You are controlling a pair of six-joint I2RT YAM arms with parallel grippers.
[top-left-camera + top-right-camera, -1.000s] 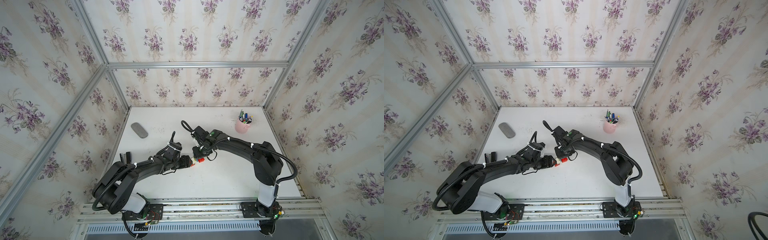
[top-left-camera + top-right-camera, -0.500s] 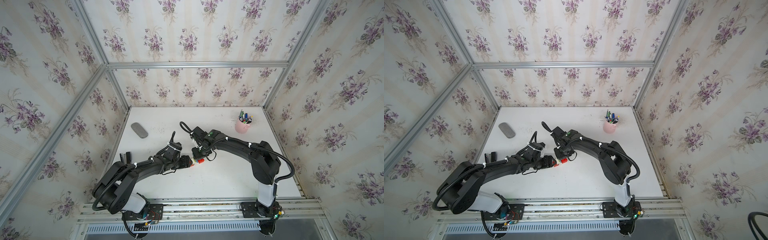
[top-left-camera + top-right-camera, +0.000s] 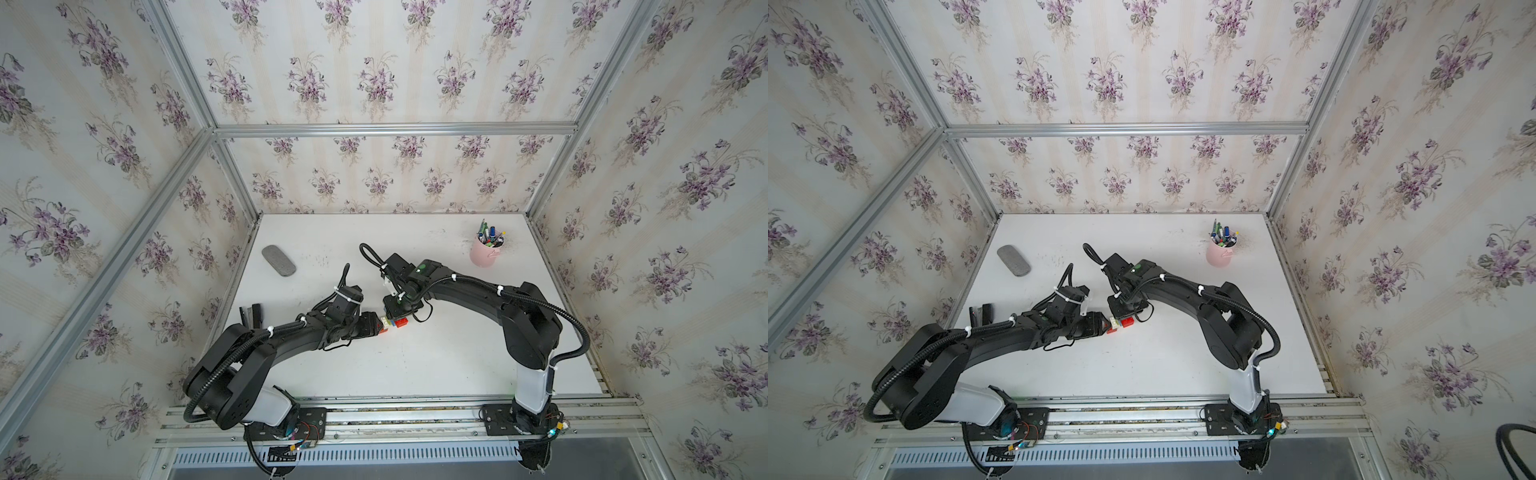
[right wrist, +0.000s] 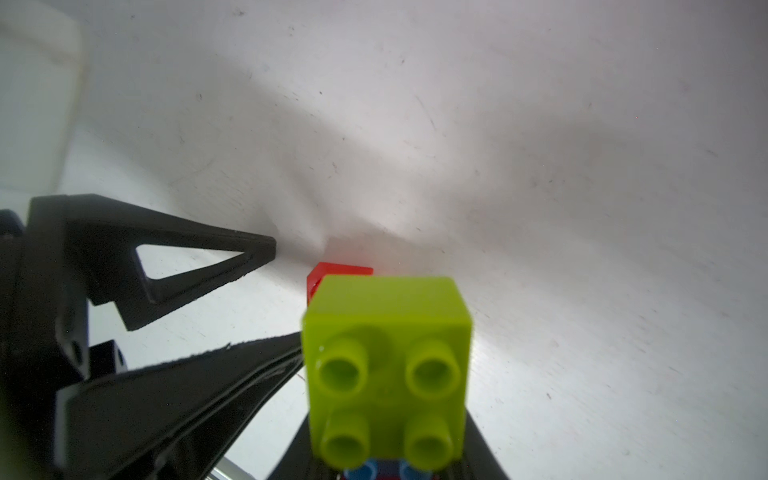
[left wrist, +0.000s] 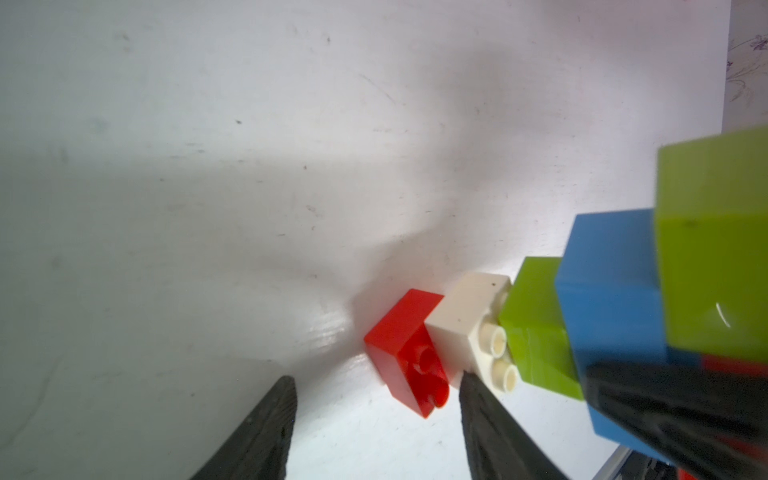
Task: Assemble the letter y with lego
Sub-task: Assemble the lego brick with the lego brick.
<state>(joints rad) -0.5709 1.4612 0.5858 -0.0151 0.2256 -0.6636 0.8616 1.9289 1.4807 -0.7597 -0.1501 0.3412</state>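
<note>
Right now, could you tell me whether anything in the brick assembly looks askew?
Yes: the white square plastic brick is not seated; its studs show in a gap beside the lime green brick, and the red end brick looks offset from it.

Right pincer (image 3: pixel 399 316) on lego bricks (image 3: pixel 390 324)

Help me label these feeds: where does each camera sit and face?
Top views: high, front, looking down at the table; left arm, right arm show.
Left wrist: on that arm, facing the joined bricks; open left gripper shows.
Right wrist: on that arm, facing the bricks' green top; right gripper clamps them.
Shared: wrist views both show bricks, left gripper.
</note>
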